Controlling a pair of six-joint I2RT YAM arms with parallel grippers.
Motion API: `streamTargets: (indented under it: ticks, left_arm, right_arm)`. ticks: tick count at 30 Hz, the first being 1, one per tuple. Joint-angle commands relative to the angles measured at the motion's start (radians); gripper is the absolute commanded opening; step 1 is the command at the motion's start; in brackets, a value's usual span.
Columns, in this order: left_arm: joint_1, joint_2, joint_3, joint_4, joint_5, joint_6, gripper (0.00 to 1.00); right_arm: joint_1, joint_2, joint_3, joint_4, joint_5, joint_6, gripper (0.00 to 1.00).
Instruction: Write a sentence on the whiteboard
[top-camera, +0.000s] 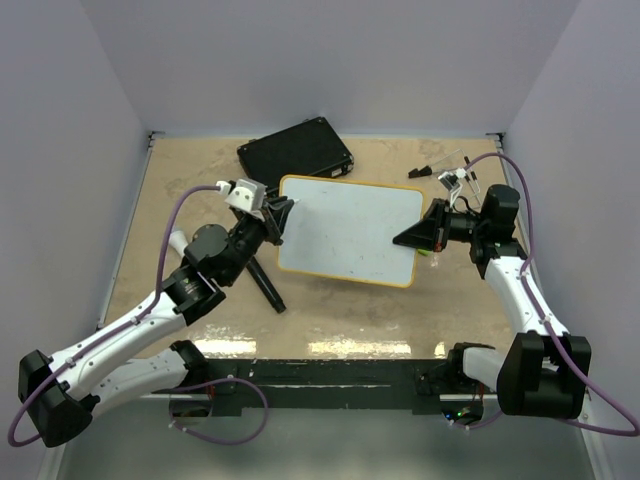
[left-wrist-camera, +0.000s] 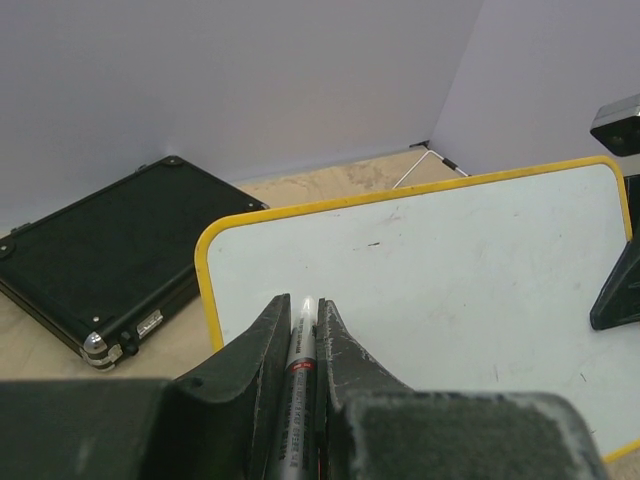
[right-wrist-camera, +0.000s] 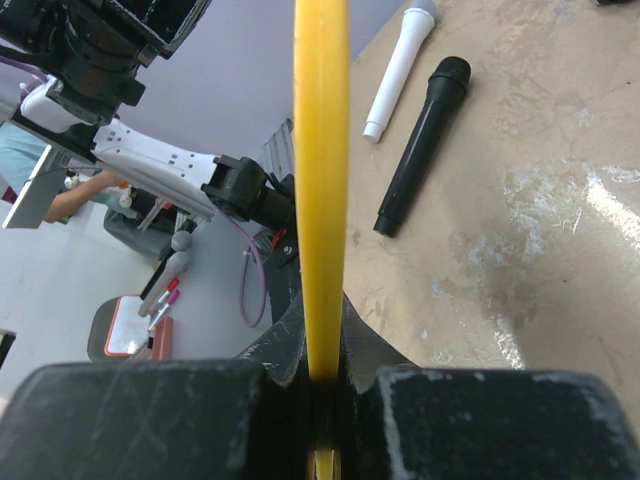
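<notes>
The whiteboard (top-camera: 350, 232), white with a yellow rim, is held up above the table. My right gripper (top-camera: 402, 239) is shut on its right edge. In the right wrist view the yellow rim (right-wrist-camera: 320, 170) runs edge-on between the closed fingers (right-wrist-camera: 285, 345) of that gripper (right-wrist-camera: 320, 335). My left gripper (top-camera: 282, 213) is at the board's left edge, shut on a silver-white marker (left-wrist-camera: 302, 345) with a red band. The marker's end pokes out over the board's white face (left-wrist-camera: 450, 260). The sentence does not show; the face carries only a few faint specks.
A black case (top-camera: 296, 150) lies behind the board, near its left corner (left-wrist-camera: 110, 240). A black marker-like stick (top-camera: 266, 285) and a white one (top-camera: 176, 243) lie on the table to the left (right-wrist-camera: 422, 140) (right-wrist-camera: 400, 65). Small black bits (top-camera: 421, 170) sit at the back right.
</notes>
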Motion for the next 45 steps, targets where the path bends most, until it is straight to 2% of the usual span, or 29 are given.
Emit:
streamTargets:
  ticks: [1, 30, 45]
  left_arm:
    - [-0.003, 0.000, 0.015, 0.067, -0.024, 0.028, 0.00]
    - [-0.004, 0.046, 0.005, 0.064, -0.045, 0.059, 0.00]
    - [-0.003, 0.022, -0.029, 0.027, -0.040, 0.038, 0.00]
  right_arm:
    - [0.004, -0.011, 0.057, 0.029, -0.029, -0.008, 0.00]
    - [0.004, -0.021, 0.054, 0.032, -0.029, -0.003, 0.00]
    - [0.004, -0.024, 0.053, 0.032, -0.029, -0.001, 0.00]
